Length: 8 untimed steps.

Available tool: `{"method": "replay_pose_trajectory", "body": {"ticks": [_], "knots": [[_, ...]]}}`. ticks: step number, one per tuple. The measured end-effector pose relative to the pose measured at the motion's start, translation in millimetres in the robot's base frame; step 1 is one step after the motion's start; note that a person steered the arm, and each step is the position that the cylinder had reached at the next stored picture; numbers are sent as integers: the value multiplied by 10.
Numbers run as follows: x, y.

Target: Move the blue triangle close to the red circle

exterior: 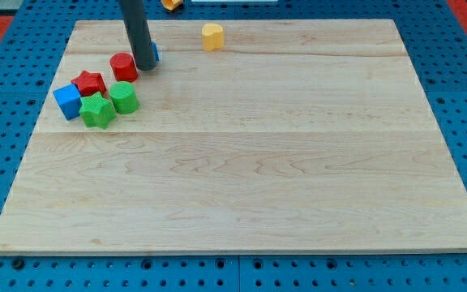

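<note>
The red circle (123,66) lies near the board's top left. My tip (145,67) stands just right of it, almost touching. The blue triangle (155,53) is mostly hidden behind the rod; only a small blue edge shows at the rod's right side, close to the red circle.
A red star (89,82), a blue cube (67,100), a green star (96,110) and a green cylinder (124,97) cluster at the left below the red circle. A yellow block (212,36) sits near the top edge. An orange block (171,4) lies off the wooden board (250,162) at the top.
</note>
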<state>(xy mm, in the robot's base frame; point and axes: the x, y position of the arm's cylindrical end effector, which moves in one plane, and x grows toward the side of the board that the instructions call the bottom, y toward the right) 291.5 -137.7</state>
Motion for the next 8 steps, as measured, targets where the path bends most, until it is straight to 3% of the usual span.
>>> {"method": "replay_pose_trajectory", "body": {"ticks": [1, 3, 4, 5, 7, 8], "knots": [[-26, -235], [448, -322], [294, 235], [-130, 387], [-563, -453], [-143, -624]]}}
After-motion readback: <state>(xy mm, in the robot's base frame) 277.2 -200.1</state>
